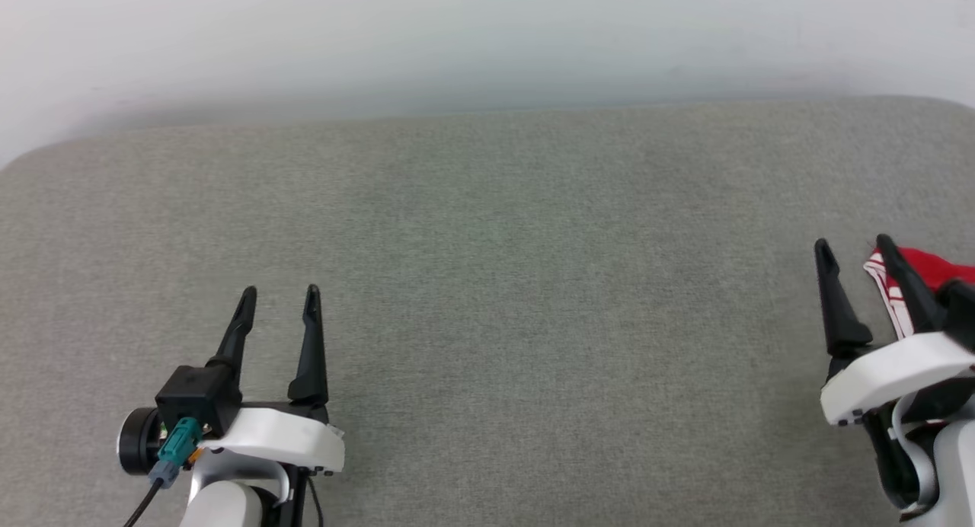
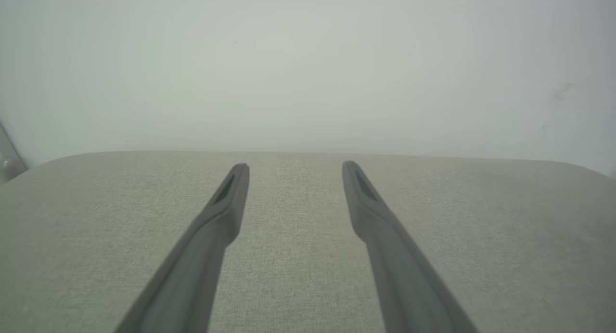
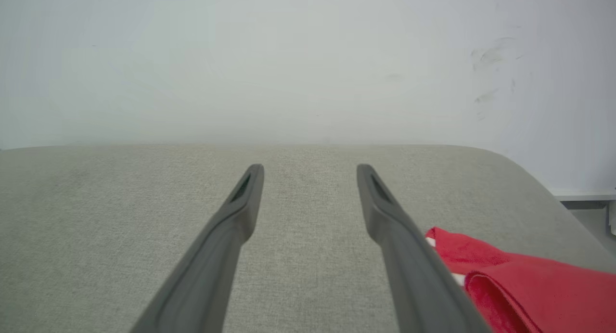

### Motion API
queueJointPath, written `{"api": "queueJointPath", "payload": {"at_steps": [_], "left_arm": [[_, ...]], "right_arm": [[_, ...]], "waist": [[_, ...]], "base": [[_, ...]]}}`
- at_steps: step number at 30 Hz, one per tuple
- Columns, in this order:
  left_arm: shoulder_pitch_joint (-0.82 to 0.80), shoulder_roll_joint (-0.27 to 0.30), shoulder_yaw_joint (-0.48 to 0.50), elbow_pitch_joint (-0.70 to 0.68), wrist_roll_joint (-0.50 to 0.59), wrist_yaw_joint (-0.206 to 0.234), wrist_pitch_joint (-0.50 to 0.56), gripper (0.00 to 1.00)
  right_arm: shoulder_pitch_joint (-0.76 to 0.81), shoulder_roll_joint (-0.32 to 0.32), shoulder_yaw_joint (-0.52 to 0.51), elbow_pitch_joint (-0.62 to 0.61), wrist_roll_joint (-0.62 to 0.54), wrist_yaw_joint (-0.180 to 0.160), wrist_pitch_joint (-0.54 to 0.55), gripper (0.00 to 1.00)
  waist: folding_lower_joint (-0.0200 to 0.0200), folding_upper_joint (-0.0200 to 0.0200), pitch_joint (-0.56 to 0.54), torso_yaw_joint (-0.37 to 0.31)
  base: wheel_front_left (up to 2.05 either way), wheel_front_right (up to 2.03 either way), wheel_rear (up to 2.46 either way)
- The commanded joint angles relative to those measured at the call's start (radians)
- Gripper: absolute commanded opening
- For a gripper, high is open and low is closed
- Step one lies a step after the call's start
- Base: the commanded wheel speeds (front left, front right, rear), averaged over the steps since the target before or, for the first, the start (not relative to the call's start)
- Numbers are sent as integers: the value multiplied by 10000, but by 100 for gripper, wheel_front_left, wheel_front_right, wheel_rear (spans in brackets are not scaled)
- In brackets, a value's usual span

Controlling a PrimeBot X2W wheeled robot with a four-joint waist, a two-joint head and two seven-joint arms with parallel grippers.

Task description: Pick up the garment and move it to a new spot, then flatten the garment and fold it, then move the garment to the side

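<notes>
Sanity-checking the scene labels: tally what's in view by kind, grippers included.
Garment, red with white striped trim: 1, the garment
Grippers, both open and empty: 2, left gripper and right gripper
Grey fabric surface: 1
Total: 4

The left gripper [image 1: 280,291] stands spread, its two dark fingers [image 2: 226,212] well parted and nothing between them. They point straight ahead from the white left wrist [image 1: 274,439]. A black block [image 1: 199,394] sits at the root of the left finger, with a teal plug [image 1: 180,442] just behind it. The right gripper [image 1: 852,242] is likewise spread and empty. Its fingers lean slightly leftward toward their tips, rising from the white right wrist [image 1: 891,371], which tilts up to its right.
</notes>
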Motion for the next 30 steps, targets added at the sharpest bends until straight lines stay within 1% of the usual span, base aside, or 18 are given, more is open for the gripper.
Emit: {"api": "queueJointPath", "payload": {"at_steps": [1, 6, 11, 15, 23, 30], "left_arm": [[106, 79, 83, 79, -42, 31, -71, 100], [418, 203, 201, 323, -57, -57, -117, 100], [830, 170, 181, 455, 13, -126, -141, 100], [1046, 134, 146, 520, 70, -184, -150, 100], [1221, 101, 145, 470, 150, -259, -155, 100], [1051, 67, 168, 537, 161, -265, -155, 100]], "right_arm": [[318, 102, 18, -306, 41, -7, 10, 100], [1259, 426, 157, -1289, -104, -5, 63, 100], [2220, 731, 121, -2141, -321, -5, 241, 100], [2688, 896, 81, -2600, -458, -5, 430, 100], [3131, 1046, 31, -3026, -608, -5, 696, 100], [2995, 1051, 99, -3115, -661, -5, 777, 100]], "waist": [[1, 0, -228, 254], [1, 0, -553, 338], [1, 0, -871, 328], [1, 0, -1038, 279], [1, 0, -1220, 320], [1, 0, -1166, 295]], "base": [[0, 0, 0], [0, 0, 0], [0, 0, 0], [0, 0, 0], [0, 0, 0], [0, 0, 0]]}}
